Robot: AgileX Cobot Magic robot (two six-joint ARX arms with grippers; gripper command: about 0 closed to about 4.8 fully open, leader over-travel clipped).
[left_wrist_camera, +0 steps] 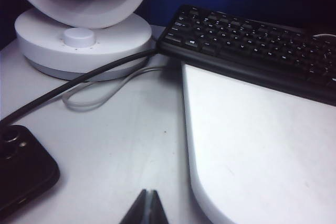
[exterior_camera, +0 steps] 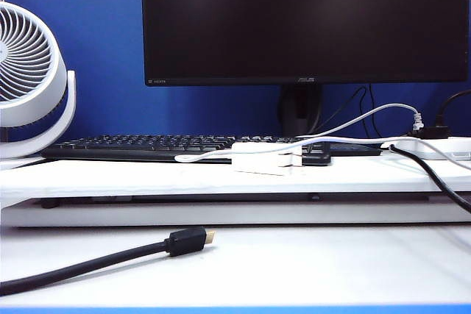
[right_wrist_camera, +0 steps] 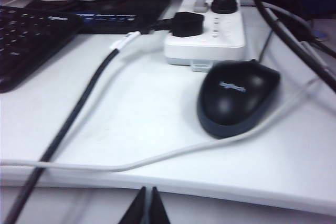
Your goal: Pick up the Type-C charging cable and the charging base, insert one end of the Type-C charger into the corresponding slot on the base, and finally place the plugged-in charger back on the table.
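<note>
Pincers (left_wrist_camera: 146, 208) (right_wrist_camera: 147, 206) both shut (empty), left and right, above table (left_wrist_camera: 252, 145).

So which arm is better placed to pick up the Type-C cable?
Probably right: the Type-C charging cable lies just ahead of the shut right gripper; the shut left gripper sees none.

Left gripper (left_wrist_camera: 147, 208) sat low over lower desk surface, fingertips pressed together, empty. Raised white table (left_wrist_camera: 252, 145) edge just beside it. Black keyboard (left_wrist_camera: 252, 45) behind table. Fan base (left_wrist_camera: 79, 43) beyond, black cable (left_wrist_camera: 79, 82) and thin white cable (left_wrist_camera: 105, 90) running past. Black phone (left_wrist_camera: 21, 169) near corner.
</note>
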